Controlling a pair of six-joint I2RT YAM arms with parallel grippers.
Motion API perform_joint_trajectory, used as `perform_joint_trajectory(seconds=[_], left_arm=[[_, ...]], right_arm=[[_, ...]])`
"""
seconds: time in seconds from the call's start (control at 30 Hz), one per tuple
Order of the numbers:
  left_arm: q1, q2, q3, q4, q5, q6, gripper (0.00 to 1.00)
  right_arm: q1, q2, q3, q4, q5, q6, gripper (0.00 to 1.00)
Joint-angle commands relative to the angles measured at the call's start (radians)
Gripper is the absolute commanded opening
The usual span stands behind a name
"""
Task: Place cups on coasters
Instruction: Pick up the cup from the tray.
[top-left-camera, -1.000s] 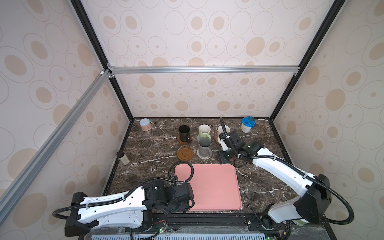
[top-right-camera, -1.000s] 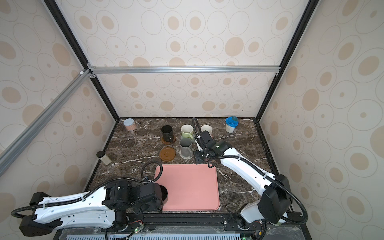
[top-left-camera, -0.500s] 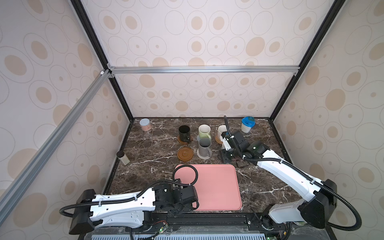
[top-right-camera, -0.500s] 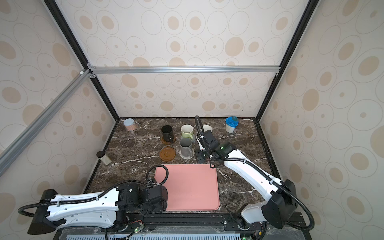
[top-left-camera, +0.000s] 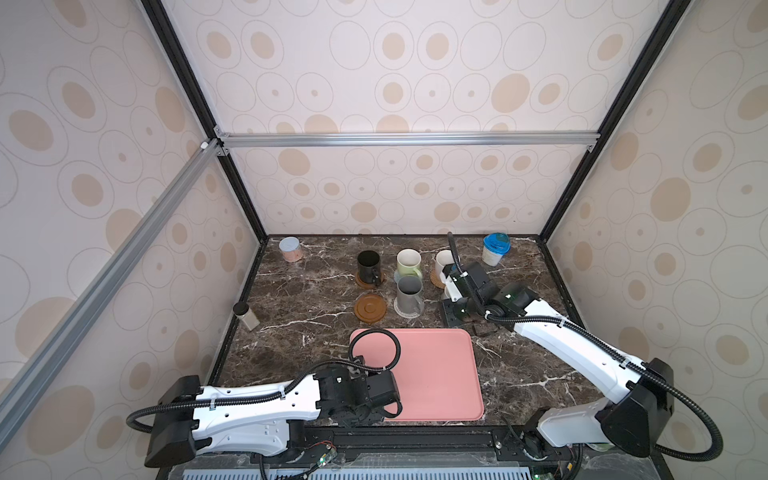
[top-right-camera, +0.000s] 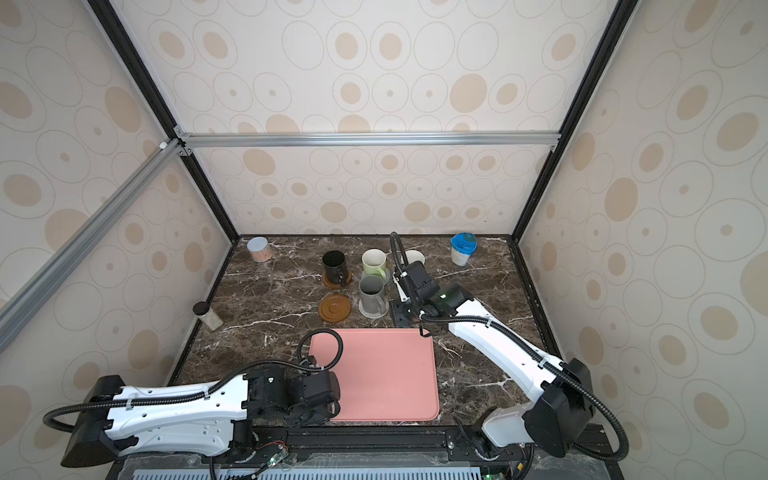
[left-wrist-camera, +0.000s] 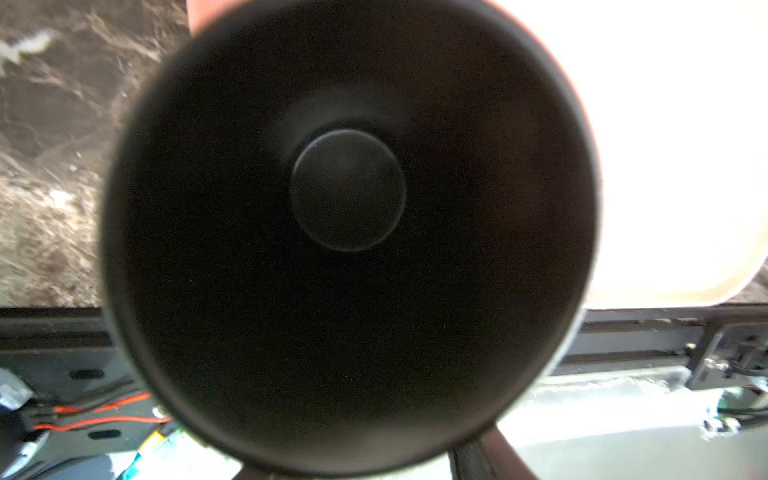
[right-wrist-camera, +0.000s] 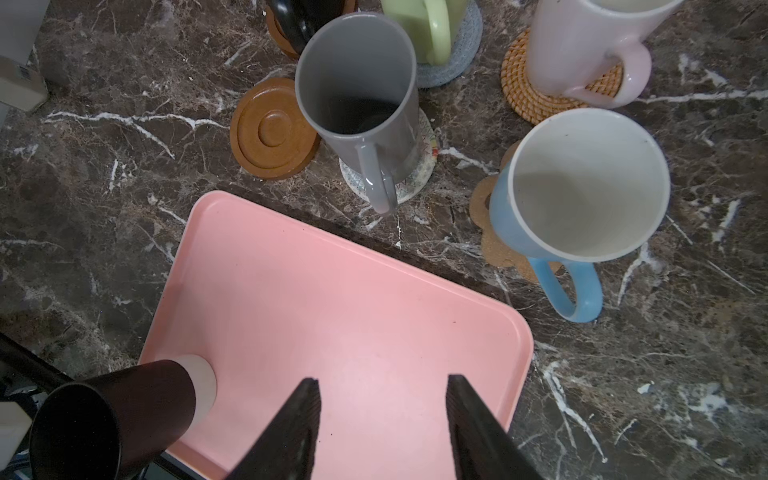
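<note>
Black cylindrical ceramic mug, the only cup not yet on a coaster, stands at the near-left corner of the flat pink plastic tray. My left claw hangs right over it, and the wrist camera stares straight down the bore. The fingers are hidden, so I cannot tell whether they grip the wall.

Beyond the tray is the bare brown ringed disc coaster, the target by my reckoning, just beside the tall grey mug on the whitish woven round. The light blue mug sits on the brown cork paw mat. My right claw hovers over the tray, fingers apart, empty.

Back row:
- second black mug on matching brown disc
- pale green mug on blue-grey crochet round
- pale pink mug on orange rattan round

Risks:
- A shallow bite on one wall could let the mug swing or drop on the lift.
- A wide approach could clip the grey mug or my right arm.
</note>
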Motion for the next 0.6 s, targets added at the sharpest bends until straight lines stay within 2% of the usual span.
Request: perform_joint_trajectory(seconds=[0.0,0.23,0.47,0.57], left_arm=[[0.018,0.024,0.013,-0.024,-0.056,0.039,0.45],[0.034,0.076,0.013,0.008,-0.093,0.068,0.36],[0.043,0.071,-0.007,0.038,-0.138,0.059,0.18],[0.044,0.068,-0.003,0.047,-0.165,0.054,0.13]], right_arm=[[0.007,-0.009,-0.008,-0.019,0.009,0.011,0.53],[0.006,-0.007,-0.009,-0.03,0.012,0.012,0.53],[0.006,-0.014,-0.012,-0.038,0.028,0.011,0.53],[0.007,-0.016,-0.013,-0.038,0.03,0.014,0.53]])
